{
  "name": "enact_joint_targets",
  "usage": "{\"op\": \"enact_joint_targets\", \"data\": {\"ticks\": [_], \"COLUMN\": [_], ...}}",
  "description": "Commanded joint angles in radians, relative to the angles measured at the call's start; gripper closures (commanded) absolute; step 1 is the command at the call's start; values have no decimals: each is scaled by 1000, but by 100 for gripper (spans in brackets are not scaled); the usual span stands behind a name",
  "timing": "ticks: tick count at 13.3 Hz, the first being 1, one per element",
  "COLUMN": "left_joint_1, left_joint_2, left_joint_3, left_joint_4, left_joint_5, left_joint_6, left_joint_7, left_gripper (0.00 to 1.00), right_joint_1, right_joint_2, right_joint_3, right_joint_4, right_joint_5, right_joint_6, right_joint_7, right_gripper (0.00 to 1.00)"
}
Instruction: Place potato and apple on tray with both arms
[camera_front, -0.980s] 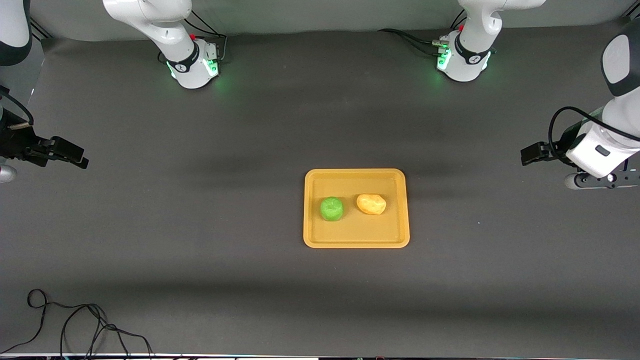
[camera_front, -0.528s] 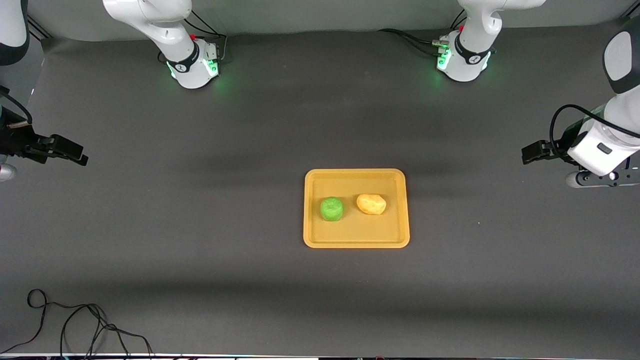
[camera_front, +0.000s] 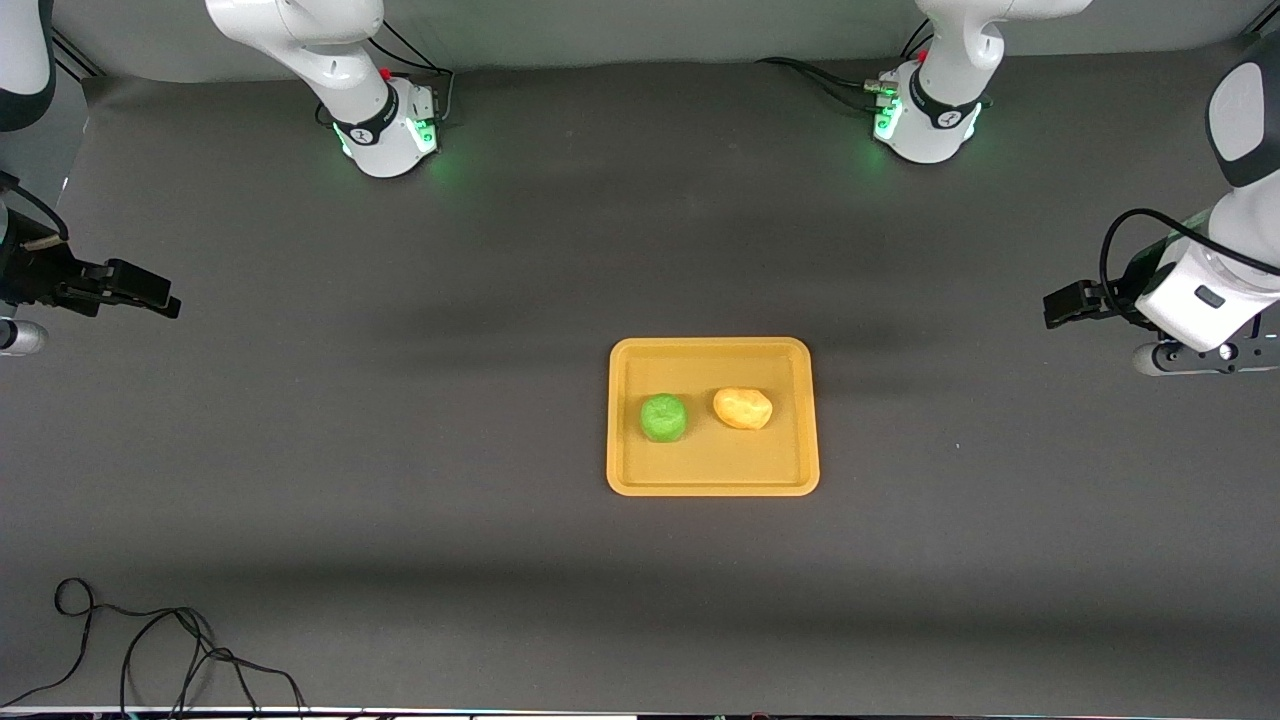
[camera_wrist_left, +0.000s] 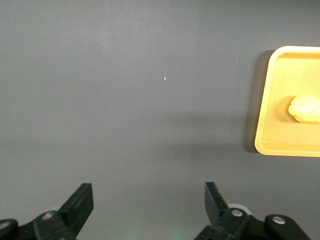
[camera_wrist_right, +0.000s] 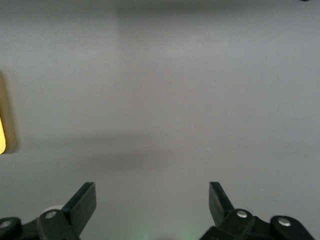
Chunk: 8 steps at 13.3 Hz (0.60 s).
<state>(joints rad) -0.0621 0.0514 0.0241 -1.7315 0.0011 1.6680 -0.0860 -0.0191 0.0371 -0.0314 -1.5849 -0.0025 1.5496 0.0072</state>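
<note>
Since the earlier frame the right claw has drifted a little higher along its end of the bench, while the left claw has barely shifted and the food has not budged. The apple and the potato both sit on the tray, side by side and just apart, the apple toward the right arm's end and the potato toward the left arm's end. Each claw hangs over bare bench well apart from the tray, one at either end, with the tray lying between them. Both wrist views show the fingers spread wide with nothing between them: the left claw sees the tray's edge and an end of the potato off to one side, and the right claw catches only a sliver of the tray. Judging from this, the placing itself looks finished: both items rest inside the rim and neither is gripped. What seems to remain, if anything, is for the arms to settle into a resting pose clear of the tray.
</note>
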Motion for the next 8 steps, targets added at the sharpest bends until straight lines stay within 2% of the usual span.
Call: {"op": "enact_joint_targets", "data": {"ticks": [1, 8], "left_joint_1": [-2, -10], "left_joint_2": [-22, -24], "left_joint_3": [-1, -1], "left_joint_4": [-6, -10], "left_joint_5": [10, 10], "left_joint_6": [-13, -13], "left_joint_7": [-6, -14], "left_gripper": [3, 3], "right_joint_1": [-9, -7], "right_joint_2": [-22, -14], "right_joint_3": [1, 2], "right_joint_4": [-17, -7], "right_joint_5": [13, 15], "right_joint_6": [0, 4], "right_joint_7": [-33, -26], "right_gripper": [0, 0]}}
